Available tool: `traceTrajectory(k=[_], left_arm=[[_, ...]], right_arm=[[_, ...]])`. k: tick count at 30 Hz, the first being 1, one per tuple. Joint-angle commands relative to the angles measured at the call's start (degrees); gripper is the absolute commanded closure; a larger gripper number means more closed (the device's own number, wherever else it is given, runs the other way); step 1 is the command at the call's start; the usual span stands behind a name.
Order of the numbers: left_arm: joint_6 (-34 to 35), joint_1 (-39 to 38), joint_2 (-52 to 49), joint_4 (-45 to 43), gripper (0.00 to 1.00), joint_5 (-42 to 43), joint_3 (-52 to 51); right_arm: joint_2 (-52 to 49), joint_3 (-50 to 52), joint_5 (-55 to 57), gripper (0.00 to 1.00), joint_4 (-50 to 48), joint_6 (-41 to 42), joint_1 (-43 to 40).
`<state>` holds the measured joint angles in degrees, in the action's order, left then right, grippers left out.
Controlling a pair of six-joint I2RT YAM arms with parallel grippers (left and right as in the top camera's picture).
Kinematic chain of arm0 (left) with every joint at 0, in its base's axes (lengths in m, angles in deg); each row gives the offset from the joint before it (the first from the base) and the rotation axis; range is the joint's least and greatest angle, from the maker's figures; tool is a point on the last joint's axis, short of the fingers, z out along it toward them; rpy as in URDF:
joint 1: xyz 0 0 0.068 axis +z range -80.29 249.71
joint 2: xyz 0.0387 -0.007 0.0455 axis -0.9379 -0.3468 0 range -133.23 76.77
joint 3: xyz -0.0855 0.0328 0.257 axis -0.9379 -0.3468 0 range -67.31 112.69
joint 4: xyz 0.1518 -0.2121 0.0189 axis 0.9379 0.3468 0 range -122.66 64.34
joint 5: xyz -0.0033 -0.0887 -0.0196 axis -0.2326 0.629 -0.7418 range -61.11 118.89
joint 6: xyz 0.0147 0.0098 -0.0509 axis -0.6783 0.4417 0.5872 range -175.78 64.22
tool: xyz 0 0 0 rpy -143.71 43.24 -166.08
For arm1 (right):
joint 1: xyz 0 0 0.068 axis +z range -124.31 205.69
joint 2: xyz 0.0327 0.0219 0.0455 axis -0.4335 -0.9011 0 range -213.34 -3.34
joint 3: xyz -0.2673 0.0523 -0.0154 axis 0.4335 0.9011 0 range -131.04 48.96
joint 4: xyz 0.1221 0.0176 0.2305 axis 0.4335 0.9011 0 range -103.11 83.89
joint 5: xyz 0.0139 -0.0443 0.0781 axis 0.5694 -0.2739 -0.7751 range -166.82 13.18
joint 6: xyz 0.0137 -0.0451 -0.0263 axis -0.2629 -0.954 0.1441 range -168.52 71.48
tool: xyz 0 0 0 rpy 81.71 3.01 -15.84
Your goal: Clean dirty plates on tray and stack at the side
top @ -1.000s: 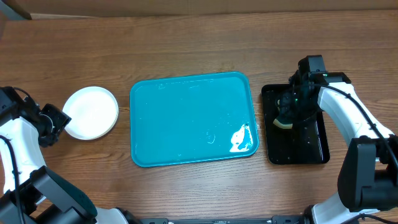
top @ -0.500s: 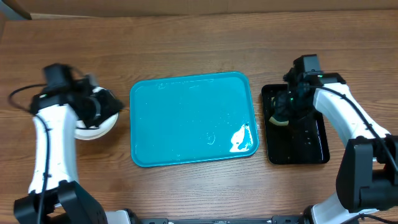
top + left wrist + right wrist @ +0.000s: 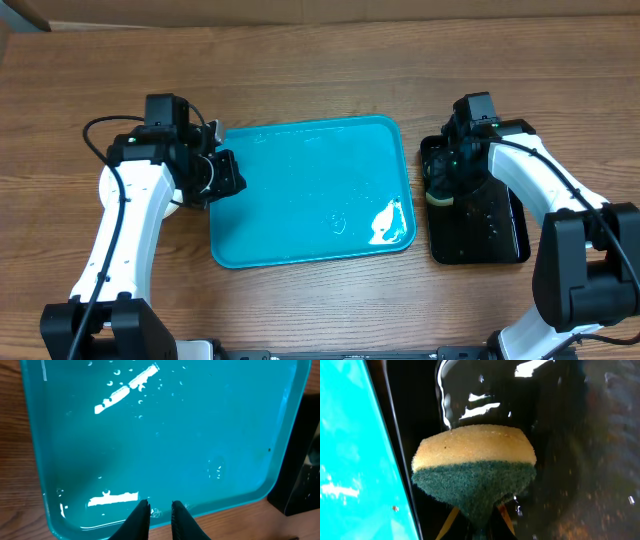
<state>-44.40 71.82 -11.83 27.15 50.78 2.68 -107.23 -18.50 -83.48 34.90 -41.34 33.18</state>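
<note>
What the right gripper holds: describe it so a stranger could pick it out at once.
Right of the big turquoise tray lies a narrow black tray. Over its left side the right gripper pinches the sponge: tan foam backed by dark green scrub, the only two-toned item.
</note>
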Motion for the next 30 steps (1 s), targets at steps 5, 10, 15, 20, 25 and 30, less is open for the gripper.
traceTrajectory(k=[5, 10, 15, 20, 25, 30], left_arm=[[-1.09, -2.91, 0.92, 0.04, 0.83, -0.28, -0.33], [-1.09, -2.91, 0.92, 0.22, 0.87, -0.22, -0.33], [-1.09, -2.91, 0.92, 0.31, 0.87, -0.24, -0.33], [-1.09, -2.91, 0.92, 0.42, 0.87, -0.22, -0.33], [-1.09, -2.91, 0.92, 0.42, 0.86, -0.22, -0.33], [-1.11, -2.91, 0.92, 0.39, 0.83, -0.24, -0.33]], right_arm=[[-0.07, -0.02, -8.0, 0.96, -4.22, -0.61, -0.09], [-0.07, -0.02, -11.5, 0.96, -4.96, -1.22, -0.04], [-0.07, -0.02, -11.87, 0.96, -5.79, -1.2, -0.04], [-0.07, -0.02, -14.49, 0.96, -7.45, -1.2, -0.04], [-0.07, -0.02, -14.47, 0.96, -7.3, -1.22, -0.04], [-0.04, -0.66, -9.79, 0.96, -3.74, -0.42, -0.04]])
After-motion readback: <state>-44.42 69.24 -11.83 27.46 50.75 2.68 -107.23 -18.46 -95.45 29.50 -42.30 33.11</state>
